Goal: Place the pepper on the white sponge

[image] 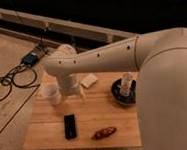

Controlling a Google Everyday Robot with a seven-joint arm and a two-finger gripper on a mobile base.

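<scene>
Jaws: hanging well above the far-left part of the bench [45,131], between the white cup [51,93] and the white sponge [89,81]. They are partly open. They do not hold the pepper [104,132].

Task status: not begun, as far as you can see.
- The pepper lies flat on the bench near the front edge, right of centre, untouched and well apart from the jaws.
- The white sponge lies flat at the far edge, near the middle, just beside the wrist. Nothing sits on it.
- Left to do, by your judgement: bring the jaws across to the front edge, grasp the pepper, lift it, carry it to the far edge and set it on the sponge.

Surroundings:
- A black flat device [70,126] lies near the front edge, left of the pepper and apart from it. It sits roughly between the jaws and the pepper, so pass above it.
- A dark bowl [120,98] stands toward the right edge with a pale upright object [127,82] in it. It is near the line from pepper to sponge, so allow clearance when carrying.
- The cup stands at the far-left corner, close to the wrist. Watch that it is not nudged as you pull away.
- Cables [7,83] lie on the floor beyond the left edge.
</scene>
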